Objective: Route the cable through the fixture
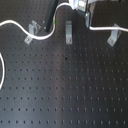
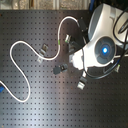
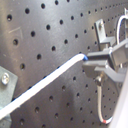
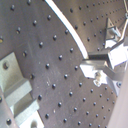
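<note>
On the perforated breadboard (image 1: 70,95): white cable (image 3: 45,80) is pinched at its blue-banded end by the gripper (image 3: 95,61), held low for threading toward the clip fixture (image 1: 68,31) at twelve o'clock.

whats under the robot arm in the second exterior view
The cable runs toward the arm and vanishes beneath it; one metal clip peeks out. The gripper and board below are covered.

Black perforated board (image 1: 70,95)

Two exterior views overhead, both wrist views close, sharing pegboard (image 1: 70,90)
</note>
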You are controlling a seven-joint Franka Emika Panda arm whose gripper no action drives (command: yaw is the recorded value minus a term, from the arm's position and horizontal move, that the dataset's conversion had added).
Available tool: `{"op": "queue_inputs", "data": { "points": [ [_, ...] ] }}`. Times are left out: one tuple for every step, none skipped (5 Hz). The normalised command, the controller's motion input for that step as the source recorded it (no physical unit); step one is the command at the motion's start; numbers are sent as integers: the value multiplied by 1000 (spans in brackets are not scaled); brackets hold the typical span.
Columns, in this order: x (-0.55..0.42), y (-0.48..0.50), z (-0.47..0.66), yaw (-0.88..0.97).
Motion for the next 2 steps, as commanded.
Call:
{"op": "queue_inputs", "data": {
  "points": [
    [-34, -610, 8, 0],
    [-78, -603, 4, 0]
  ]
}}
